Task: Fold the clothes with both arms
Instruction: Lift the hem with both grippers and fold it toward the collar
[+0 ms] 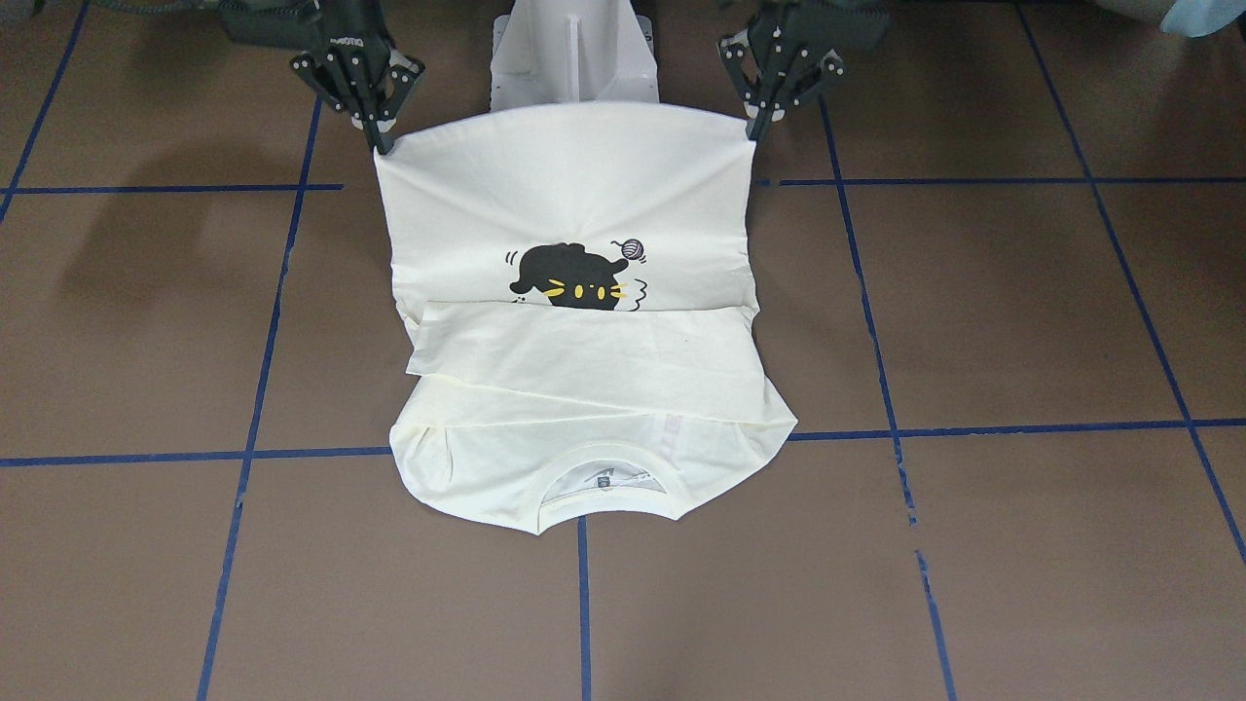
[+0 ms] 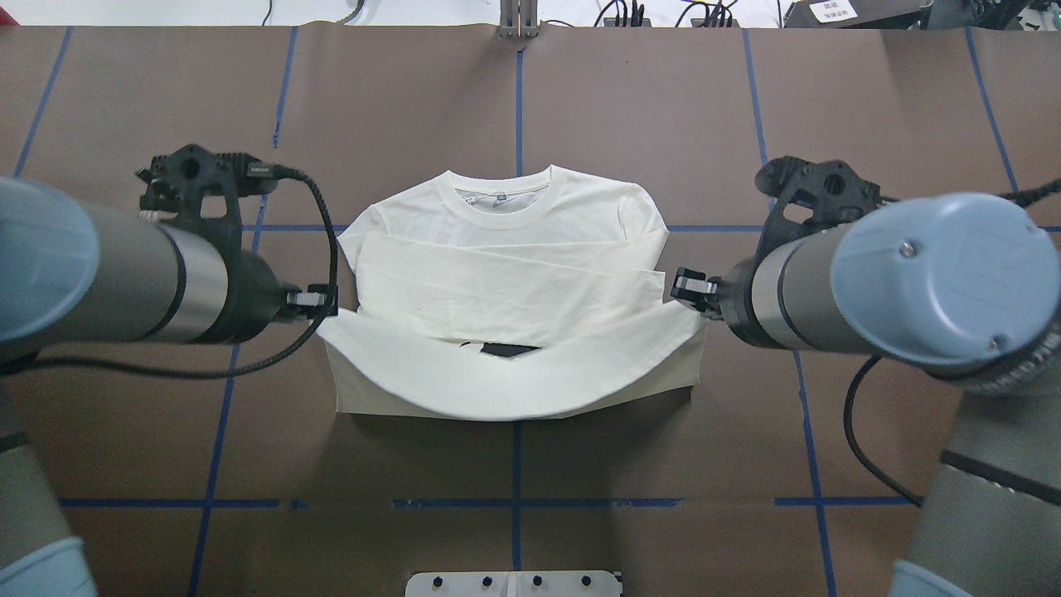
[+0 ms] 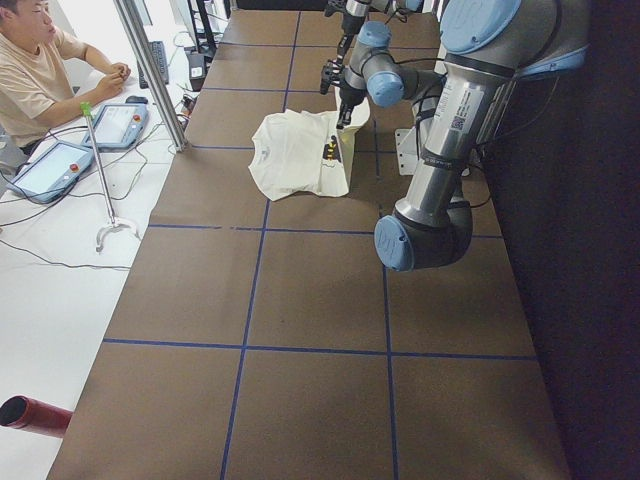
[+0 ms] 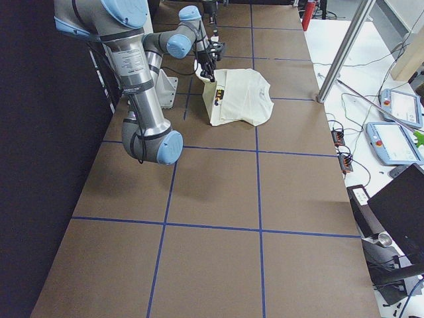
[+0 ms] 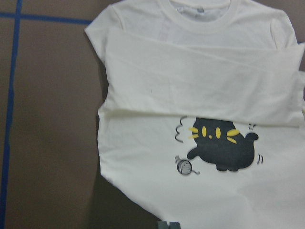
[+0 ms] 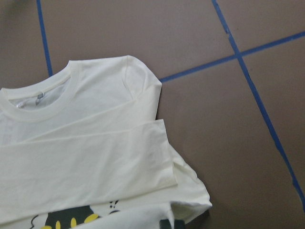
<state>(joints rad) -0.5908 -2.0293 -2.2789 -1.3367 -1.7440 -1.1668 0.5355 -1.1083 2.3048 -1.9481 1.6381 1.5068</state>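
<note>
The cream shirt (image 1: 584,380) hangs by its hem between the two pincers. The left gripper (image 1: 754,131) and right gripper (image 1: 384,146) each pinch one hem corner. Its cat print (image 1: 574,277) shows just below them, and its collar lies farthest from them on the brown table (image 1: 1022,321).

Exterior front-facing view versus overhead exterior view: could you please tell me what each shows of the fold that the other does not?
Only front-facing: the cat print with its yarn ball on the raised panel, and the left gripper and right gripper closed on the hem corners. Only overhead: the long grey left arm and right arm; of the print, just a black sliver. Both: the shirt, sleeves folded across it, collar away from the robot.
</note>
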